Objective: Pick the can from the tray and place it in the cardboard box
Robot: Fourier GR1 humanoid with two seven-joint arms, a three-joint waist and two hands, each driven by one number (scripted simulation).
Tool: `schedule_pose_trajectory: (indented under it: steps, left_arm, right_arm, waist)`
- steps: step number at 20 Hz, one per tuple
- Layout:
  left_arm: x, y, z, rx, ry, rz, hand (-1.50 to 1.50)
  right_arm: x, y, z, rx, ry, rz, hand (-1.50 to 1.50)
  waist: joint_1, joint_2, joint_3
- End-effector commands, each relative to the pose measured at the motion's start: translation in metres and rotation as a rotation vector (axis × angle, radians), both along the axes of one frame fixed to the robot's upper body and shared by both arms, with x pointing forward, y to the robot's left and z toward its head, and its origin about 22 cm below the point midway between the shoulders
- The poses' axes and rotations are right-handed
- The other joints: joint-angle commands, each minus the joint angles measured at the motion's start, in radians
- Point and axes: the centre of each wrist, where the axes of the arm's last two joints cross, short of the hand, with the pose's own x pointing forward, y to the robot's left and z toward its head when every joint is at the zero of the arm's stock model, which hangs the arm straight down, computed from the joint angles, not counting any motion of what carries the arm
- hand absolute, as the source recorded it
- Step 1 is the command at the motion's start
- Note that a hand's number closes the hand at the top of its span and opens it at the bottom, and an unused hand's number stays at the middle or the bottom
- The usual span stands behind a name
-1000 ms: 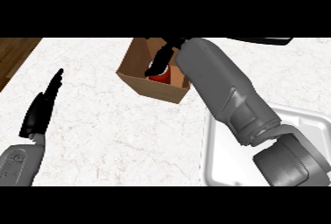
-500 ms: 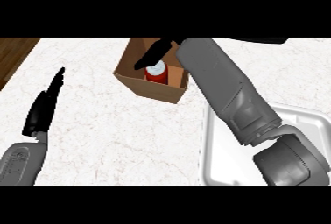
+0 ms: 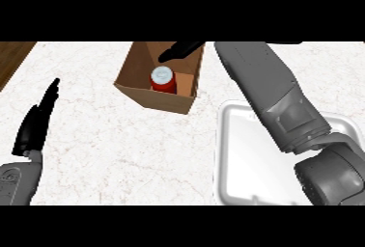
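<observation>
Can point(image 3: 162, 79) standing in the cardboard box point(image 3: 170, 101), clear of the right hand point(image 3: 182, 49).

The red can, pale top up, stands upright on the box's floor, just short of the right hand's fingertips and a little to their left, with a gap between it and them. Those black fingers are stretched out fairly straight and close together over the box's far rim, and they hold nothing. The open-topped box sits under the fingertips on the pale speckled counter point(image 3: 128, 149). The white tray point(image 3: 239, 157) lies well back from those fingertips, on the wrist side, partly under the grey right forearm. The left hand point(image 3: 37, 123) rests near the view's left edge, well apart from the box. Its fingers are straight, pressed together and touching nothing. Beyond its fingertips a strip of brown wood point(image 3: 10, 60) borders the counter.
</observation>
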Motion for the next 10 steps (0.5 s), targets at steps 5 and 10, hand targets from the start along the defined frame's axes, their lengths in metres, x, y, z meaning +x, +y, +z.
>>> schedule_pose_trajectory:
  steps: [5,10]
  left_arm:
    - [-0.005,-0.002,0.003,0.002,-0.018,0.007,0.0]
    - [0.001,0.0,0.009,-0.01,-0.018,0.006,0.0]
  right_arm:
    - [0.014,-0.099,0.001,0.034,0.018,-0.094,-1.5]
    - [0.016,-0.145,0.019,0.009,-0.007,-0.109,-1.5]
  waist:
    - [-0.006,0.01,0.002]
    - [-0.004,0.017,0.002]
